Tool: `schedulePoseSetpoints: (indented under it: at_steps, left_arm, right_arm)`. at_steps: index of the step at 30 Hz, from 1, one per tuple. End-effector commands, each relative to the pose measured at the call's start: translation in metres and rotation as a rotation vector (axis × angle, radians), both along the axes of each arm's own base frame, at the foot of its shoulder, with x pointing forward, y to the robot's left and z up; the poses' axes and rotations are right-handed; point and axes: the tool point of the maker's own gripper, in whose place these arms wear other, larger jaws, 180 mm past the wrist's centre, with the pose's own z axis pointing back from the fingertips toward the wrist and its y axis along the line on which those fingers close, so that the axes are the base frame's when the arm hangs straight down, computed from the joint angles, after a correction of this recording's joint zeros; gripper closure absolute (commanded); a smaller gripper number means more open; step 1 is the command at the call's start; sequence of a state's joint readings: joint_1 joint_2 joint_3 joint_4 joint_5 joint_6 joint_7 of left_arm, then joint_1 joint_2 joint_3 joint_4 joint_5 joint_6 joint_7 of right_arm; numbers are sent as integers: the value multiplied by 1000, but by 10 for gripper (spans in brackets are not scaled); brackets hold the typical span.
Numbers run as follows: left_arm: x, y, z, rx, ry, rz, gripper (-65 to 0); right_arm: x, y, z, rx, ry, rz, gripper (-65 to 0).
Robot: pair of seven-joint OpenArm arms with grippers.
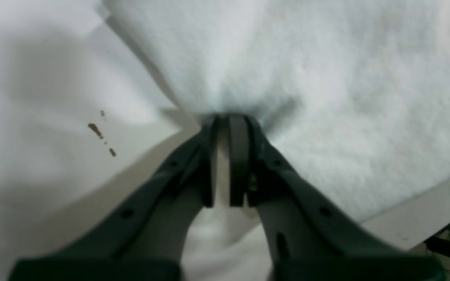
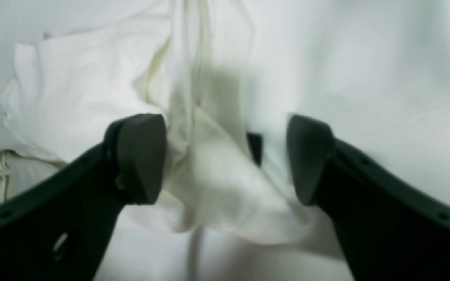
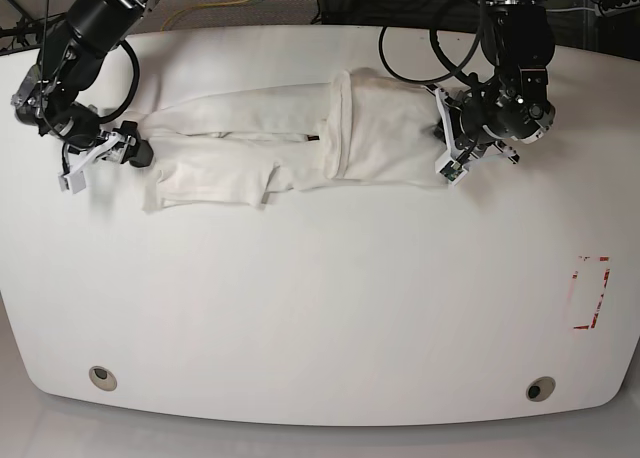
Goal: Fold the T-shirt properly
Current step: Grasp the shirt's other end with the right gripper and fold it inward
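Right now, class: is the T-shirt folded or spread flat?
Partly folded: the T-shirt lies as a narrow band, one end doubled over.

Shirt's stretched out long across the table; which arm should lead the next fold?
Probably left. Its tool is already shut on the T-shirt edge at the base view's right end, ready to carry it over. The right tool is open, straddling a bunched fold without gripping.

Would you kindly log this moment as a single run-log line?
T-shirt: stretched lengthwise on table | left gripper: shut on T-shirt edge | right gripper: open, straddling bunched fabric | fold: not yet finished
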State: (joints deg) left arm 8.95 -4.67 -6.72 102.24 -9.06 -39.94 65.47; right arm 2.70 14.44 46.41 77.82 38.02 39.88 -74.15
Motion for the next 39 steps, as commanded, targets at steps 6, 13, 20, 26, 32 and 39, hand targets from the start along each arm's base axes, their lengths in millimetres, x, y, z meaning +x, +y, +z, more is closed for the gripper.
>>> schedulePoseSetpoints:
  at_steps: [6, 13, 20, 26, 32, 39]
  left_arm:
    - [7, -1, 7, -12, -34, 0, -33]
    - [8, -3, 8, -17, -35, 0, -35]
    - [20, -8, 11, -29, -50, -2, -35]
    - [33, -22, 8, -78, -41, 8, -35]
    - [37, -43, 6, -134, -30, 13, -36]
    - [36, -66, 6, -191, -22, 16, -36]
  right_arm:
    - [-17, 35, -18, 83, 18, 4, -458]
    - [-15, 47, -21, 110, 15, 5, -203]
    - [0, 37, 7, 23, -66, 19, 0]
    - [1, 30, 52, -127, -165, 57, 0]
    - [7, 64, 94, -237, -282, 172, 0]
    - [14, 146, 106, -157, -362, 372, 0]
